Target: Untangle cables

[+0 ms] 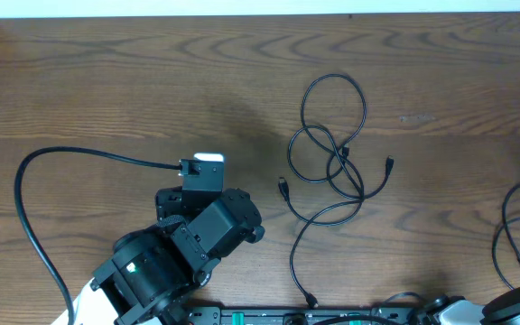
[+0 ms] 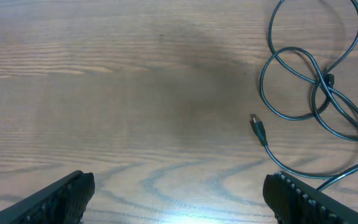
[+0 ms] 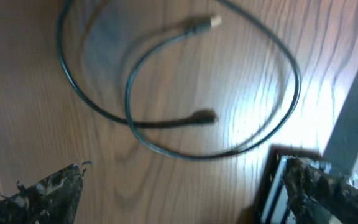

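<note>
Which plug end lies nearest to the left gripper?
The plug on the left side of the tangle, just right of the open left gripper; the others lie farther right.

You've got a warm mid-brown table (image 1: 106, 90) with darker wavy wood grain running all over it, plus a dusky patch near the middle. The cables (image 1: 343, 155) are glossy black, though in your left wrist view they read a bit blue-grey where the light hits. One plug tip (image 3: 213, 20) looks pale, almost whitish. Your left arm (image 1: 215, 226) is black with a white block (image 1: 208, 159) and a tiny green light (image 1: 134, 266). The left gripper (image 2: 178, 183) has plain black ribbed fingers (image 2: 61, 200), and the right gripper (image 3: 183, 165) has dark ones (image 3: 42, 196) speckled with pale flecks.
</note>
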